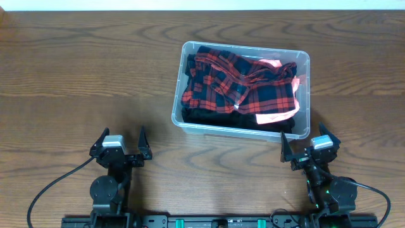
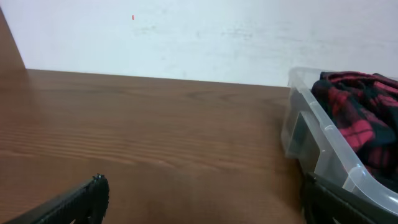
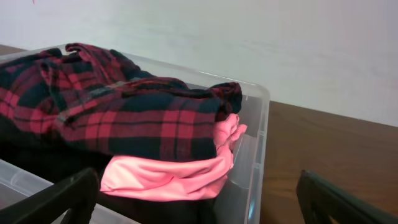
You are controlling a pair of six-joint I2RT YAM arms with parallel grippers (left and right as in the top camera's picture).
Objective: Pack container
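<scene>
Left pincer [image 1: 121,138], right pincer [image 1: 304,140] gaped empty; I judged packing done: clear rectangular plastic bin [image 1: 179,95] ahead of right held red-black plaid cloth [image 1: 234,82].

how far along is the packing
Done: a plaid shirt, pink cloth and black cloth lie in the container. In hand: nothing; the left end effector and right end effector are open and empty. Left: I see nothing more to pack in these views.
</scene>
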